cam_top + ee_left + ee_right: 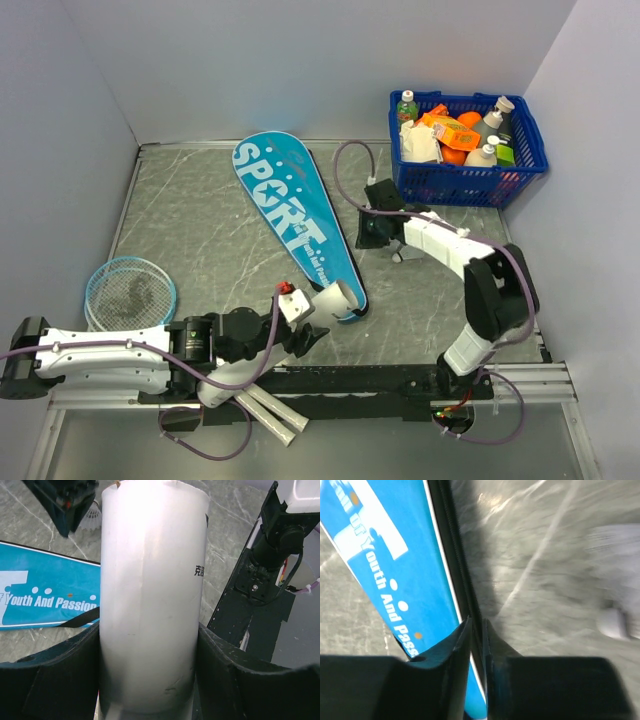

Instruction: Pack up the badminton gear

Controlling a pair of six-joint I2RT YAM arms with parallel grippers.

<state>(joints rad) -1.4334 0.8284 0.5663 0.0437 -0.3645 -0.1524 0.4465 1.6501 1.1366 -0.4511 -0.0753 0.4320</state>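
Note:
The long teal bag point(295, 220) lettered SPORT lies diagonally across the table. My left gripper point(322, 310) is at its narrow near end, shut on a white tube point(337, 297) that fills the gap between its fingers point(60, 680) in the left wrist view. My right gripper point(372, 232) is at the bag's right edge. Its jaws point(477, 622) stand almost together with nothing between them. Two light-blue racket heads point(130, 290) lie at the left, and their white handles point(275, 418) reach past the front rail. A small white shuttlecock point(92, 517) rests on the table beyond the tube.
A blue plastic basket point(470, 185) full of bottles and packets stands at the back right corner. A black rail point(400, 380) with the arm bases runs along the near edge. Grey walls close the left, back and right sides.

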